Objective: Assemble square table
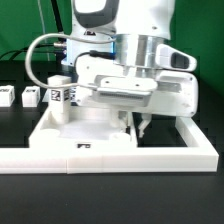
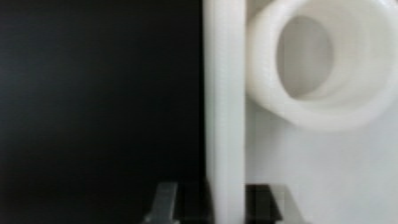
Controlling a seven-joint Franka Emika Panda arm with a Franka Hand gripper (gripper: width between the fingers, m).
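- The border bar runs along the front of the table and turns back on the exterior view's right. It gives a corner to square parts against.
- The tabletop lies flat just behind that bar, with its raised rim facing up. In the wrist view the rim is a thin white wall, and one round corner hole sits right beside it.
- The gripper comes straight down over the side of the tabletop on the exterior view's right. Its fingers are almost fully closed and pinch the rim between them, one on each side of the wall.
- The step in hand looks like seating the tabletop, dragging it by its rim until it sits snug in the bar's corner. I cannot tell whether it already touches the bar.
- The next move would call for a steady, level slide with no lifting, then letting go of the rim before going for a leg.
- One tagged leg stands at the tabletop's far corner on the exterior view's left. I cannot tell whether it is screwed in.
- Two more legs wait further left, well apart from the gripper.
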